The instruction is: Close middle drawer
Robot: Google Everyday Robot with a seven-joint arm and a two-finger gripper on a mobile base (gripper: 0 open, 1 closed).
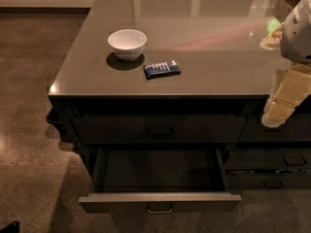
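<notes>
The middle drawer (121, 201) stands pulled far out from the dark cabinet, low in the view. Its flat grey-brown front faces me, with a small silvery bar handle (160, 208) at the centre. Its dark inner box (160, 171) looks empty. My gripper (279, 108), a cream-coloured piece under the white arm (299, 30), hangs at the right edge of the view. It is beside the counter's front right corner, above and to the right of the open drawer, and touches nothing.
A closed, equally wide drawer with a dark handle (160, 130) sits above the open one. Narrower dark drawers (272, 166) are to the right. On the countertop (218, 67) are a white bowl (127, 43) and a blue snack packet (162, 69). Brown floor (29, 130) lies to the left.
</notes>
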